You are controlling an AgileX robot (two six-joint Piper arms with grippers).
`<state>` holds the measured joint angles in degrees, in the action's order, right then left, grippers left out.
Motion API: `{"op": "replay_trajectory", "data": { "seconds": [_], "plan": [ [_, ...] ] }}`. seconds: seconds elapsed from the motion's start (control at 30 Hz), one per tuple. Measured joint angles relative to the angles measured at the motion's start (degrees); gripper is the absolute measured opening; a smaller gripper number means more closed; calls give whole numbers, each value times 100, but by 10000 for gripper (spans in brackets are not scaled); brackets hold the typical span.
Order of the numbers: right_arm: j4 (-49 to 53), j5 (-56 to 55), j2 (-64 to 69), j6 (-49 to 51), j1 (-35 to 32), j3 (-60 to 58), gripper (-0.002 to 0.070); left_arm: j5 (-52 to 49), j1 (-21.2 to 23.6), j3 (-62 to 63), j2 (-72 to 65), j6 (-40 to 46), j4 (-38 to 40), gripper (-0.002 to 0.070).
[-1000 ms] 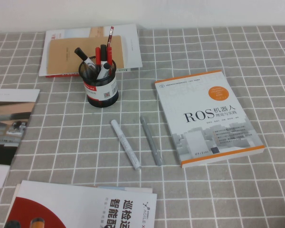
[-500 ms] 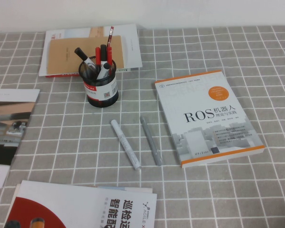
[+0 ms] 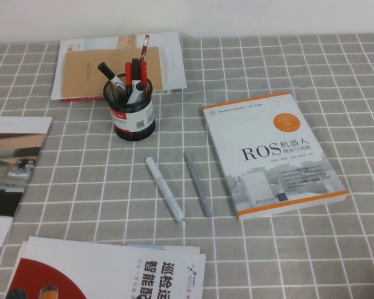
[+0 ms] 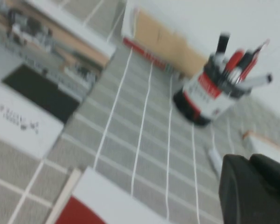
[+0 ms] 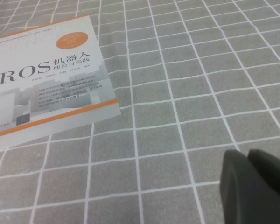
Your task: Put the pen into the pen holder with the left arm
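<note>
The pen [image 3: 164, 189], a white capped marker, lies flat on the grey checked cloth near the middle, beside a slim grey pen [image 3: 198, 184]. The pen holder [image 3: 135, 116], a black mesh cup with a red-and-white label, stands behind it with several red and black pens inside. Neither arm shows in the high view. In the left wrist view my left gripper [image 4: 248, 161] is shut and empty, hanging short of the pen holder [image 4: 204, 98], with the pen's end [image 4: 214, 160] just past its tips. My right gripper [image 5: 247, 154] is shut and empty over bare cloth.
A ROS book [image 3: 271, 152] lies right of the pens, also in the right wrist view [image 5: 46, 79]. A beige notebook on a white book [image 3: 112, 65] sits behind the holder. A magazine [image 3: 12, 162] lies at the left edge, and a red-and-white booklet [image 3: 106, 274] at the front.
</note>
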<state>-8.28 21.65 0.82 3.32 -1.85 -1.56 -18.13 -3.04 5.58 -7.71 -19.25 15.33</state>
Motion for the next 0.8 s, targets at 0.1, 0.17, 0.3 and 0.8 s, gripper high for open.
{"op": "replay_trajectory", "data": {
  "seconds": [0.1,0.17,0.3,0.8],
  "plan": [
    [0,0,0,0,0,0,-15,-522,0,527,-621,60,0,0],
    [0,0,0,0,0,0,-15,-846,0,877,-1050,190,0,0],
    [0,0,0,0,0,0,-15,-1617,0,1635,-2042,798,118,0],
    [0,0,0,0,0,0,-15,-2109,-759,3525,-5912,3380,1347,0]
  ]
}}
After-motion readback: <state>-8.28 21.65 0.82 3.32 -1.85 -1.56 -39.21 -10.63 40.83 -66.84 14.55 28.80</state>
